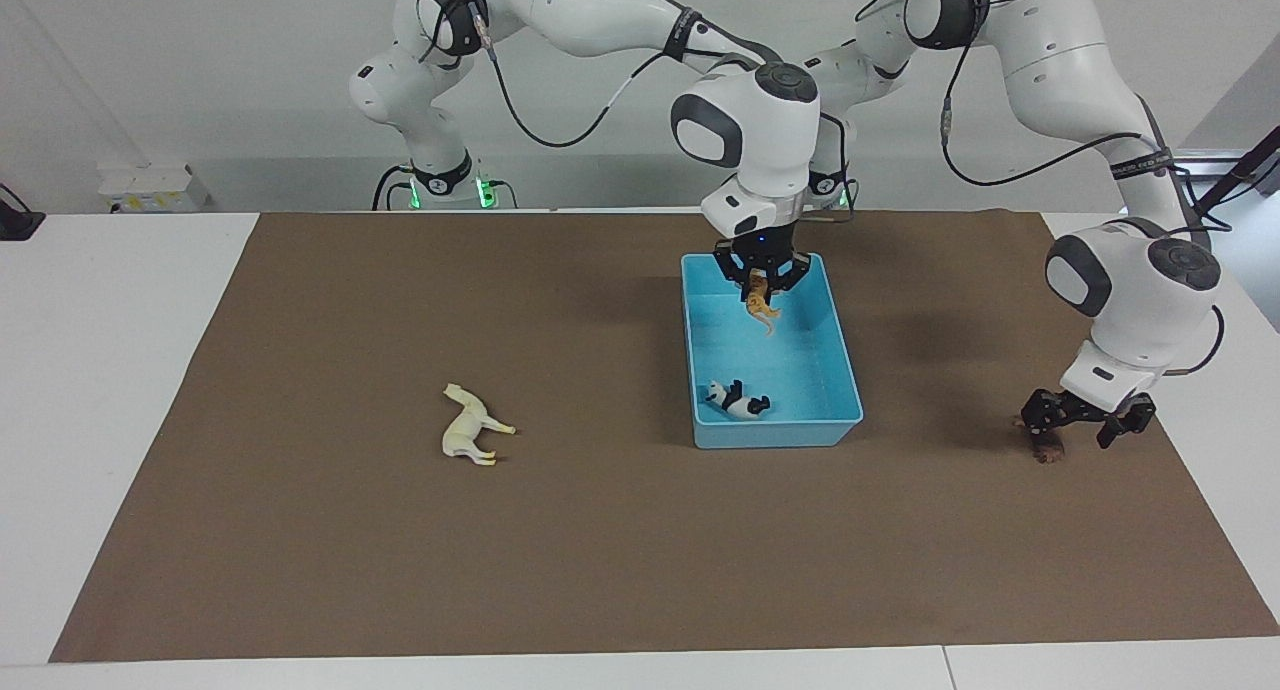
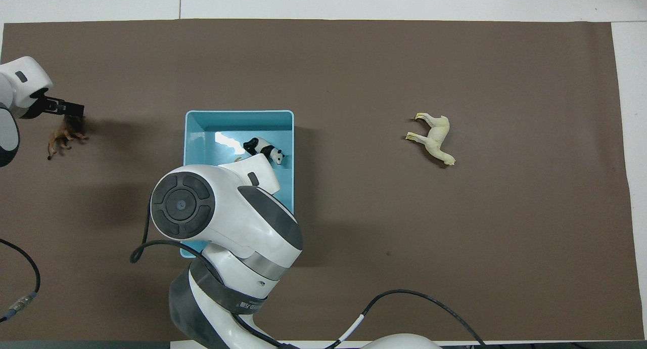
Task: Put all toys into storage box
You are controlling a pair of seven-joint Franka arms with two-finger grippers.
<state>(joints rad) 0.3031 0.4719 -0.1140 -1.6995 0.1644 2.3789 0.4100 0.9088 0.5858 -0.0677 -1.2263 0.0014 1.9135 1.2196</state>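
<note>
Right claw (image 1: 759, 278) grips the tiger (image 1: 761, 304) over the storage box (image 1: 845, 355); left claw (image 1: 1085, 422) gapes above the lion (image 1: 1046, 451).

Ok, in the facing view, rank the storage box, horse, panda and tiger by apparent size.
1. storage box, by far the largest.
2. horse.
3. panda.
4. tiger, partly hidden in the right gripper, so its place against the panda is unsure.

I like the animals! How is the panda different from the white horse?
The panda is black and white; the horse is plain cream. The panda lies inside the blue box; the horse lies on the brown mat. The horse is bigger than the panda. Both are toy animals lying on their sides, and no gripper touches either.
</note>
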